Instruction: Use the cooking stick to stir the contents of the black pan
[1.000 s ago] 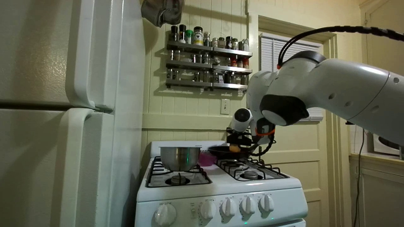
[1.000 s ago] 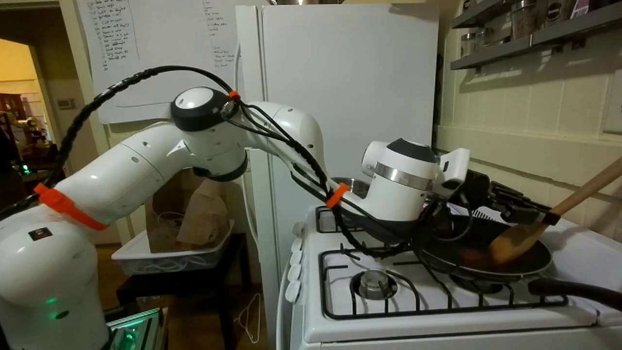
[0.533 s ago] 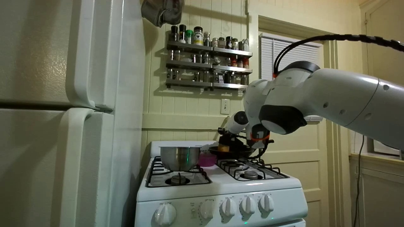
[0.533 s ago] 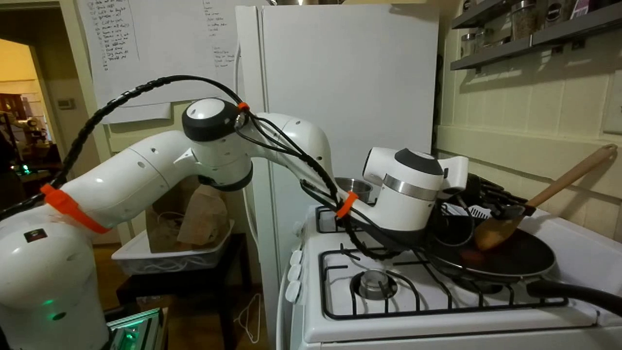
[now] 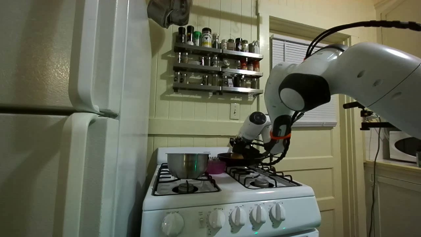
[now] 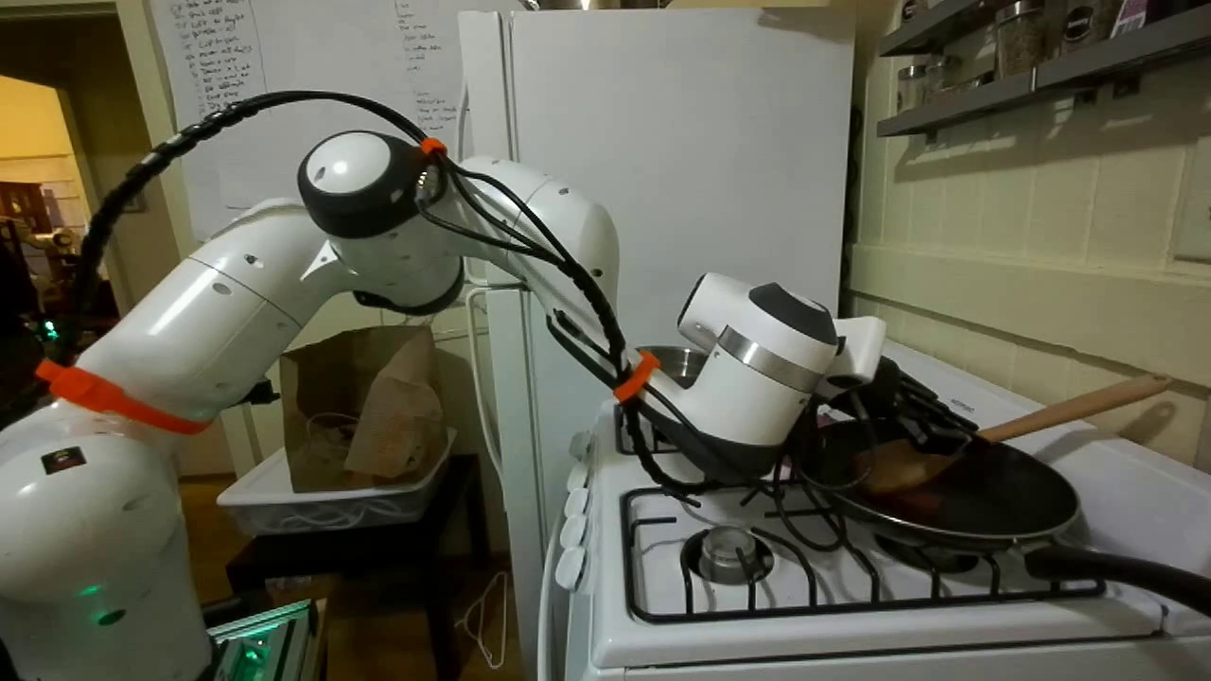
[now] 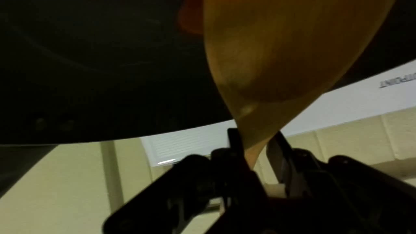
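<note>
Since your gripper [image 7: 256, 139] clamps the cooking stick [image 6: 1031, 423], blade [image 6: 903, 468] left of centre in the black pan [image 6: 1022, 497], only stirring likely remains.

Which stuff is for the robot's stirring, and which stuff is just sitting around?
For the stirring:
gripper, holding the spatula
wooden spatula
black pan
reddish bit in the pan, too blurry to name

Just around:
steel pot
pink container
spice jars
brown paper bag
</note>
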`<state>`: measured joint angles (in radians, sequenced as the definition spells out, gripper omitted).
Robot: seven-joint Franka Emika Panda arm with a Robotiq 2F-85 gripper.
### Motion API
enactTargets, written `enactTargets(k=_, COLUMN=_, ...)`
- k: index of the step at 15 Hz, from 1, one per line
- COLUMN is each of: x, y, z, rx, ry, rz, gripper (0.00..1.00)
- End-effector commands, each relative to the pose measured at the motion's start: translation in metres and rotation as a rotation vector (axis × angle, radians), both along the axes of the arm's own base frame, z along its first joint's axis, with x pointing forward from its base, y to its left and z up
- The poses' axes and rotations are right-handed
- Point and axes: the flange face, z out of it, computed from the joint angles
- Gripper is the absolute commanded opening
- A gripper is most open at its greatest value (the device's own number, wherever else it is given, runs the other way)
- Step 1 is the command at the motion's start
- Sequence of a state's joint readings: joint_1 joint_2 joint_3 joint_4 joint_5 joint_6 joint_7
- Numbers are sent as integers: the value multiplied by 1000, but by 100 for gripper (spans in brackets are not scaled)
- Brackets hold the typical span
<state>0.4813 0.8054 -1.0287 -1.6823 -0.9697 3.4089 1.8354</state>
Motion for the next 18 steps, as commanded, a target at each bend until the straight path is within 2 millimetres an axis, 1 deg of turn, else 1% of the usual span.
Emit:
enactTargets(k=1, x=-30, y=-19, z=11, rx=-28, ry=71, rz=-99, gripper=6)
enactTargets(k=3, x=-36, y=-28, z=17, rx=-35, ry=84, rz=-154, gripper=6)
enactTargets(k=5, x=-38, y=-29, z=21, rx=-21, ry=96, rz=-183, gripper=6)
enactTargets(k=9, x=-36, y=-11, z=21, rx=32, ry=122, rz=-190, gripper=6)
enactTargets(k=12, x=-33, y=2, z=21, rx=107, ry=135, rz=-210, gripper=6)
enactTargets(k=15, x=-29, y=6, z=22, rx=169, ry=149, rz=-242, gripper=6)
enactTargets(k=18, x=-26, y=3, z=25, rx=216, ry=151, rz=-270, gripper=6)
